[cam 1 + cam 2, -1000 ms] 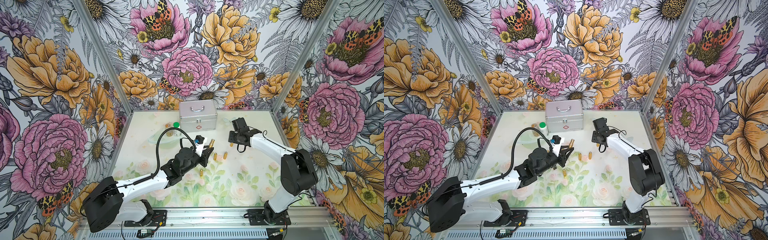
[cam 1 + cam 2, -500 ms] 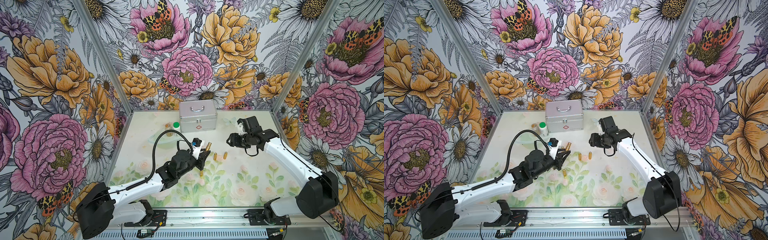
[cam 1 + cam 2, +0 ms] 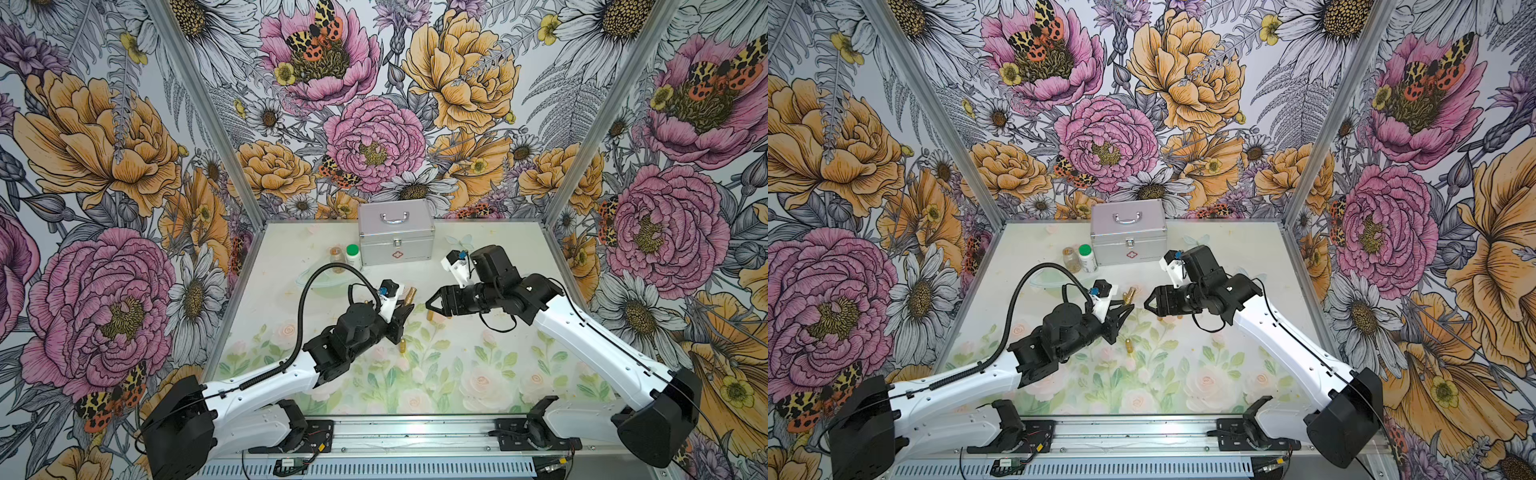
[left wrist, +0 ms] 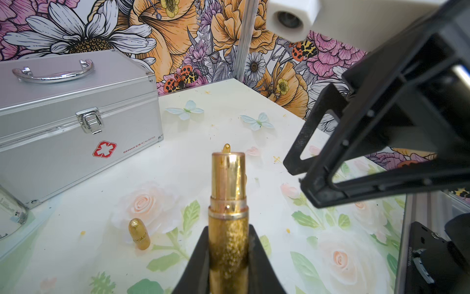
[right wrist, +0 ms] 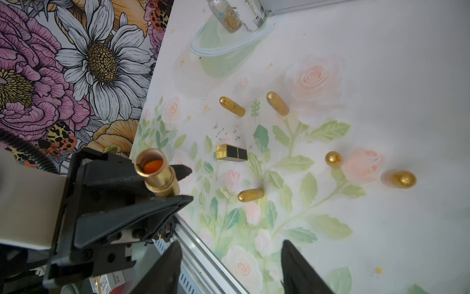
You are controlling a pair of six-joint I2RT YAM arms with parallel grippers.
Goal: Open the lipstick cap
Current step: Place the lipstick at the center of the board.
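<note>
Left gripper (image 4: 228, 231) clamped on lipstick (image 4: 228, 178) at glitter base, raised over mid-table. Tube mouth bare, orange stick showing: cap judged already off. Right gripper (image 5: 230, 244) spread, empty, just right of mouth. Keep base grip firm; move right fingers in to the tube and close them on it.

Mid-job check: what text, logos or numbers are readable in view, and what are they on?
"Glosen", then a "No." code too small to trust: front of the silver case, beside a red cross sign.
"Gold": loose gold capsule lying near the case.
Bottle labels: too blurred to read.
Held lipstick: no text visible.
</note>
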